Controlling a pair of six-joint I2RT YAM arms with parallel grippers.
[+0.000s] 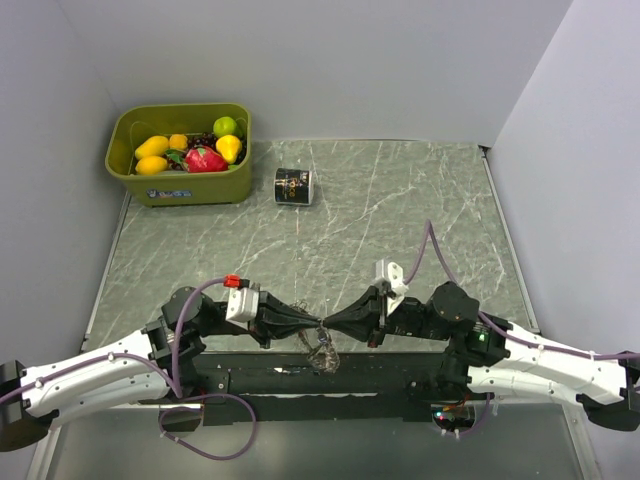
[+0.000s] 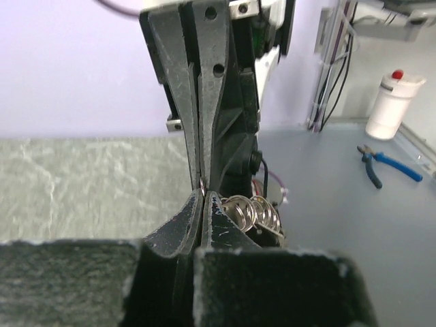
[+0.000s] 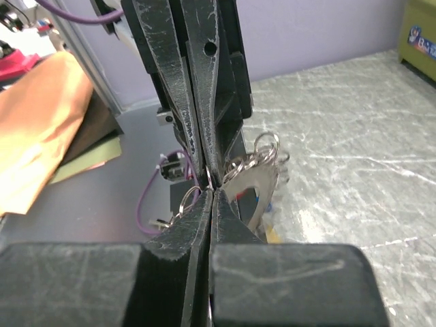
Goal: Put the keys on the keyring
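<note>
So, both arms are met nose to nose over the near edge of the table (image 1: 400,200). The left gripper (image 1: 316,322) is squeezed fully shut with the thin wire of the keyring (image 1: 322,353) nipped at its tips. The right gripper (image 1: 330,322) is pressed shut too, tip against tip with the left one. Whether ring wire or a key edge is caught in it can't be made out.

The bundle is hung just below the meeting point, off the marble and over the black base rail. A fan of silver keys (image 3: 257,187) and small loops is seen dangling to one side of the closed fingers in both wrist views.

Not much is in the way. Each wrist view is partly blocked by the other arm's fingers. A black can (image 1: 293,186) is lying on its side well apart, further up the table. A green bin (image 1: 180,188) filled with fruit (image 1: 205,158) is parked in the far left corner.

Off the table, a white bottle (image 2: 392,105), blue-handled pliers (image 2: 390,167), a purple cable (image 3: 144,204) and some orange sheeting (image 3: 34,150) can be spotted.
</note>
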